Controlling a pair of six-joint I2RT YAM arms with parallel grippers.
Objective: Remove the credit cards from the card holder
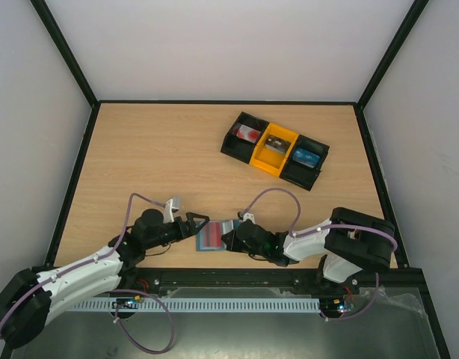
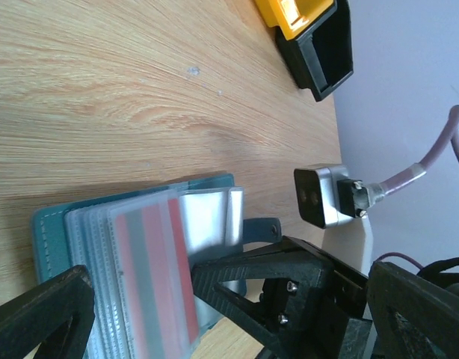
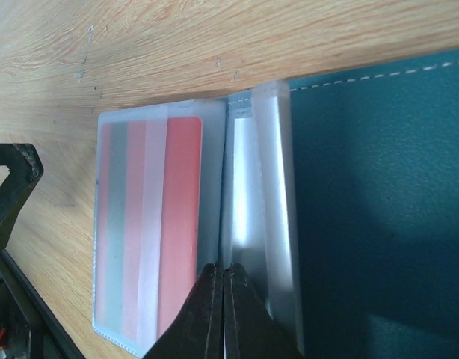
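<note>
Table (image 1: pixel 140 157) is showing a light wood-grain top, with a black frame running round its edges. Two things are sitting directly on it. The three-bin tray (image 1: pixel 265 163), black-yellow-black, is lying flat and skewed to the table edges. The card holder (image 1: pixel 214 235) is lying well apart from the tray, nearer the front edge and left of it. It is resting open, dusty-blue cover down on the wood, with clear sleeves stacking on top. One sleeve is showing a red-and-grey striped card (image 3: pixel 151 224) through the plastic.
</note>
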